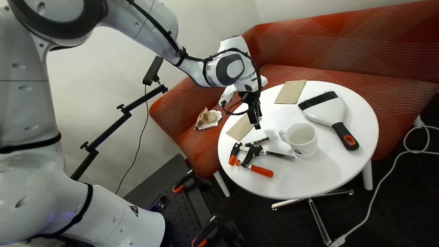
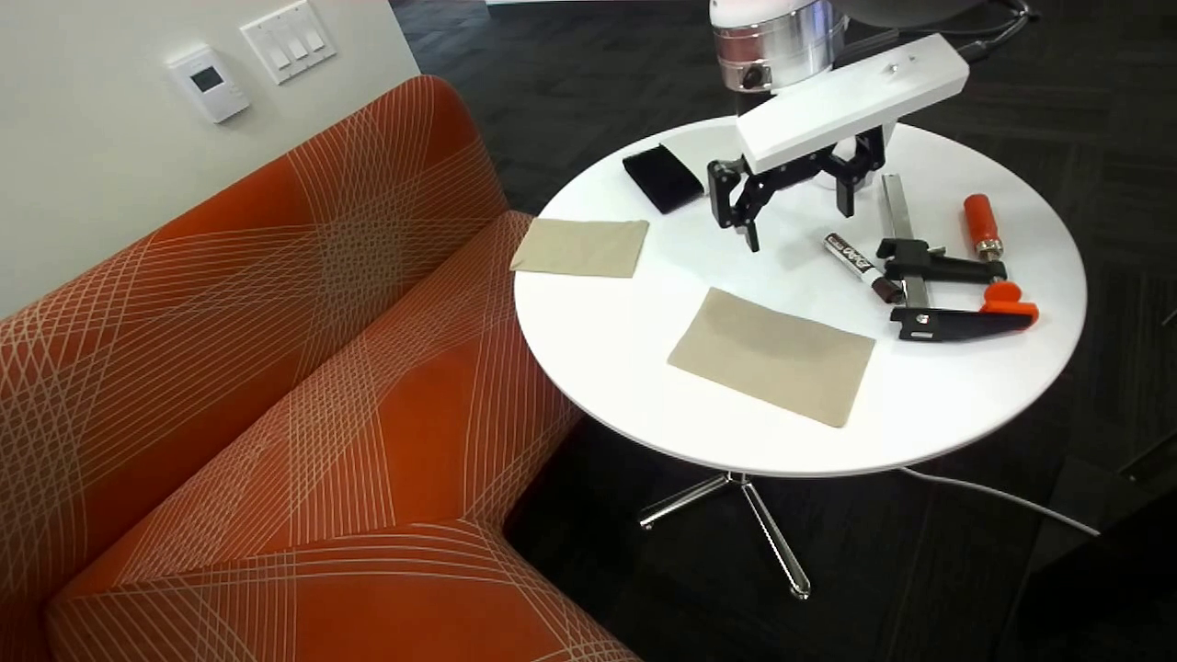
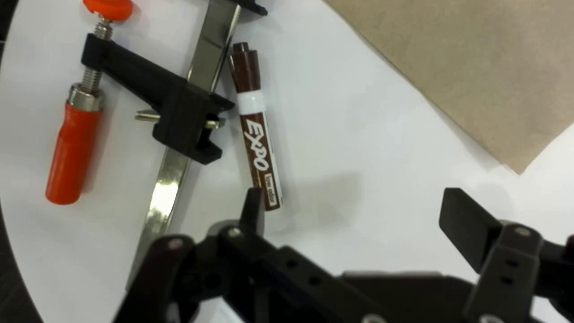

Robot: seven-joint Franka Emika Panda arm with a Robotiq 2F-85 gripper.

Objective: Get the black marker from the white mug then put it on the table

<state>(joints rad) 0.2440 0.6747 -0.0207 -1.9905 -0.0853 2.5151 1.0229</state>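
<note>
The marker point(image 1: 257, 141) is dark brown-black with a white band and label, and lies on the round white table point(image 1: 329, 175), close beside a clamp. It also shows in an exterior view point(image 2: 862, 268) and in the wrist view point(image 3: 258, 134). The white mug point(image 1: 303, 140) stands upright on the table; nothing sticks out of it. In an exterior view my gripper mostly hides it. My gripper point(image 1: 255, 122) is open and empty above the table, also seen in an exterior view point(image 2: 798, 221). In the wrist view, one finger of the gripper point(image 3: 354, 202) overlaps the marker's end.
A bar clamp point(image 3: 179, 112) with orange-red handles lies against the marker's side. A white brush point(image 1: 325, 111) with black bristles lies beyond the mug. Two brown paper sheets point(image 2: 777, 354) point(image 2: 581, 248) lie on the table. A red-orange sofa point(image 1: 343, 44) curves behind it.
</note>
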